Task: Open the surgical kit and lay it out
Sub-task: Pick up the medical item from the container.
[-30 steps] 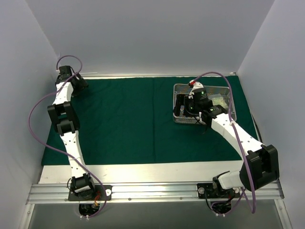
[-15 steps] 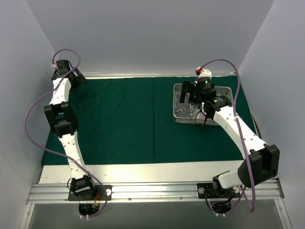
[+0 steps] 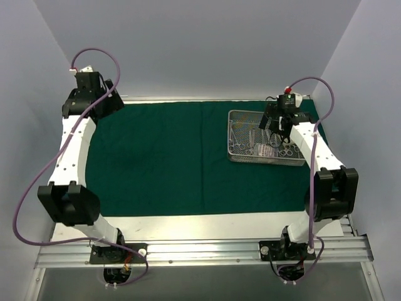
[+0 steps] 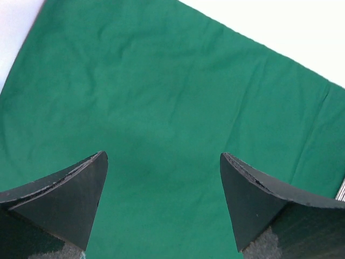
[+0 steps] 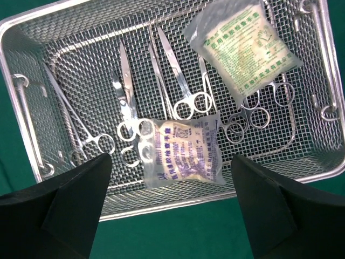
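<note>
The surgical kit lies opened: its dark green cloth (image 3: 163, 157) is spread flat, and the silver wire-mesh tray (image 3: 233, 135) sits on the cloth's back right. In the right wrist view the tray (image 5: 178, 205) holds several steel scissor-handled instruments (image 5: 126, 91) and two clear packets, one near its front rim (image 5: 186, 156) and one at the upper right (image 5: 242, 46). My right gripper (image 5: 170, 159) hovers open above the tray with nothing in it, and shows over the tray's far side (image 3: 276, 122). My left gripper (image 4: 163, 155) hangs open and empty over bare cloth (image 4: 161, 81) near the back left corner (image 3: 108, 103).
White walls close in the back and both sides. A bare white strip of table (image 3: 188, 222) runs between the cloth's near edge and the aluminium rail (image 3: 200, 251) that carries both arm bases. Purple cables loop off each arm.
My right gripper has come up out of the tray and moved toward its back right. The left arm has risen over the cloth's back left corner.
</note>
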Robot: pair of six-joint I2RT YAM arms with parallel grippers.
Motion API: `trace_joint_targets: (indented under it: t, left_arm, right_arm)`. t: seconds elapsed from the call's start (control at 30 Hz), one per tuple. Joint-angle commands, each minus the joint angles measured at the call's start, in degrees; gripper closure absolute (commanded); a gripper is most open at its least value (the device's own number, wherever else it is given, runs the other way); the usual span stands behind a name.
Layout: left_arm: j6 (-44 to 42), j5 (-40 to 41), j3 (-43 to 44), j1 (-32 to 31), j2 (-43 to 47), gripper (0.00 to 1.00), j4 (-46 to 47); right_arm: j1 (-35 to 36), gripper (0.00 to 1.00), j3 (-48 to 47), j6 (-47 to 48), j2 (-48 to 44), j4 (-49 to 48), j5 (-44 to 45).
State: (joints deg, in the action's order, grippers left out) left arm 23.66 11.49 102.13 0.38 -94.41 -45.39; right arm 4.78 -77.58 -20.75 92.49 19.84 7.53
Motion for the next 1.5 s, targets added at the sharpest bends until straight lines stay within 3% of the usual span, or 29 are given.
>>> trace_joint_targets:
  t: [0.0,0.23,0.4,0.43,0.53,0.9,1.03,1.47]
  left_arm:
    - [-0.81,3.19,-7.35,-2.57,5.35,0.06,-4.27]
    - [-3.00,1.70,-18.70,-7.76,11.53,0.06,-5.94]
    - [-3.27,1.53,-24.08,-10.22,14.51,0.06,-4.62]
    - [-3.44,1.26,-24.43,-10.49,14.78,0.06,-4.62]
    - [-4.15,0.82,-26.01,-11.28,15.66,0.06,-4.36]
    - [-4.41,-0.67,-29.70,-12.34,17.95,0.06,-4.18]
    - [-3.98,-0.59,-30.49,-12.42,17.95,0.06,-3.84]
    - [-3.62,-0.76,-32.16,-12.51,17.77,0.06,-3.39]
  right_arm:
    - [-1.00,0.14,-4.50,3.93,1.81,3.10,-2.69]
    - [-2.75,0.22,-8.29,12.21,5.86,2.32,-1.20]
    - [-4.51,0.38,-8.99,15.39,10.59,-2.08,1.52]
    - [-6.34,0.47,-9.25,16.00,11.39,-2.52,2.13]
    - [-8.80,0.60,-9.69,18.90,14.47,-5.50,2.41]
    - [-13.65,0.61,-16.46,26.72,22.91,-3.93,-10.57]
    - [-13.30,0.66,-15.76,27.69,23.35,-3.14,-14.73]
    - [-11.90,0.68,-14.88,28.92,28.44,-1.38,-9.82]
